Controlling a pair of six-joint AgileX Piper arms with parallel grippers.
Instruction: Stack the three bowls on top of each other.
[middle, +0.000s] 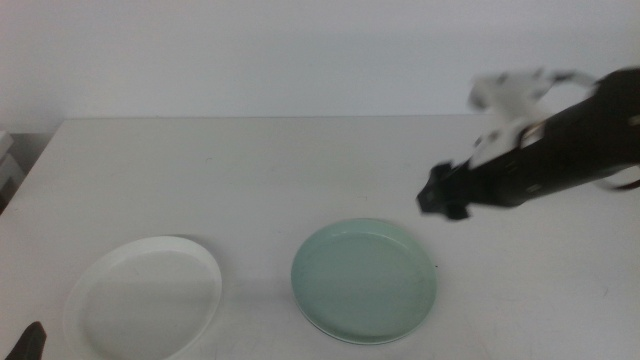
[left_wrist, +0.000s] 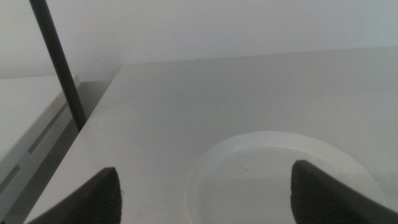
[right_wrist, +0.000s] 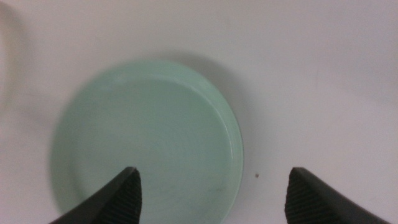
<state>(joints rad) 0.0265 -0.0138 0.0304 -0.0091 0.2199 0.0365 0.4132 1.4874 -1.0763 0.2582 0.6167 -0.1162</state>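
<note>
Two bowls show on the table. The white bowl (middle: 145, 298) lies at the front left, and the mint green bowl (middle: 364, 280) sits near the front centre. My right gripper (middle: 441, 200) hangs in the air, above and just right of the green bowl; it is open and holds nothing. In its wrist view the green bowl (right_wrist: 146, 143) lies below the open right gripper (right_wrist: 211, 193). My left gripper (middle: 28, 342) waits at the front left corner. In the left wrist view the left gripper (left_wrist: 205, 193) is open, with the white bowl (left_wrist: 280, 177) just ahead of it.
The white table (middle: 300, 170) stretches back to a pale wall. A dark pole (left_wrist: 59, 62) stands off the table's left edge, beside a lower grey surface (left_wrist: 25, 124). A pale object (middle: 8, 160) shows at the left border.
</note>
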